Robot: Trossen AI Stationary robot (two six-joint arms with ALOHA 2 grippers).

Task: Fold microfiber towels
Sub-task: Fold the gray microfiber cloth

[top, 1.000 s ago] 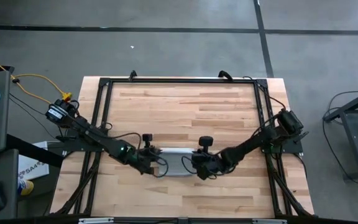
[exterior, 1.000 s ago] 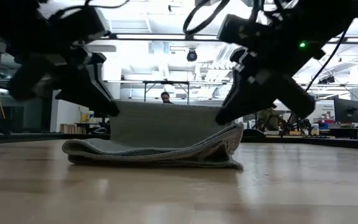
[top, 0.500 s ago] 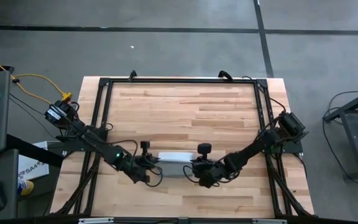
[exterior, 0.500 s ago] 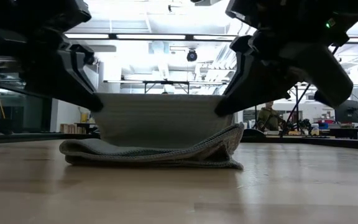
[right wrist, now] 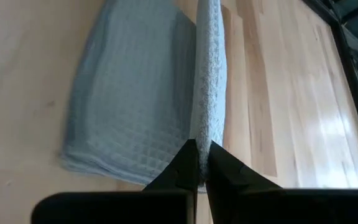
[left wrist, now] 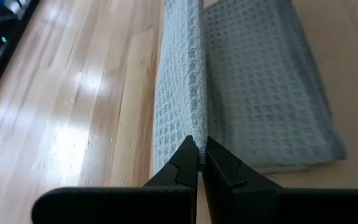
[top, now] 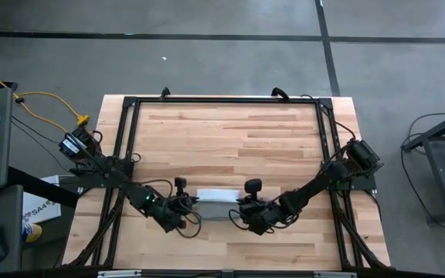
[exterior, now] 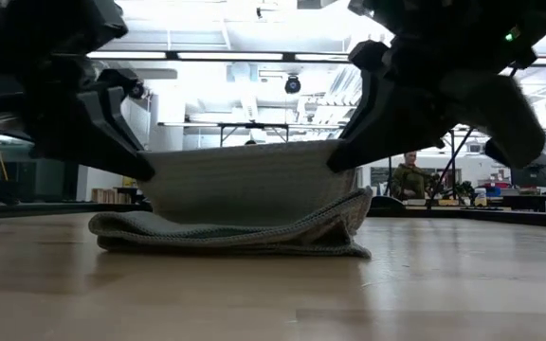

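The pale grey-blue microfiber towel (top: 215, 202) lies partly folded near the table's near middle; its lower layers (exterior: 226, 235) rest on the wood, and an upper flap (exterior: 245, 180) stands up between my two grippers. My left gripper (top: 188, 207) is shut on the flap's left end, my right gripper (top: 242, 210) on its right end. The towel also shows in the left wrist view (left wrist: 253, 93) and in the right wrist view (right wrist: 129, 93). My left gripper pinches the raised flap's edge (left wrist: 191, 127) at its left corner between its two fingers, coming in from the table's left and slanting down. The flap stands lifted and stretched toward the other gripper; the rest of the towel lies on the table. My right gripper pinches the raised flap's edge (right wrist: 205, 130) at its right corner between its two fingers, coming in from the table's right and slanting down. The flap is held up off the lower layers, spanning straight to the left gripper.
Bare wooden table top (top: 230, 135) spreads on the far side of the towel. A black frame (top: 130, 116) runs around the table's edges. Beyond the table, a person (exterior: 408, 176) sits in the room behind.
Both grippers have moved toward the table's near edge, carrying the raised flap over the lower layers. In the low view the flap has come nearer and now stands higher and wider; the lower layers have stayed on the table.
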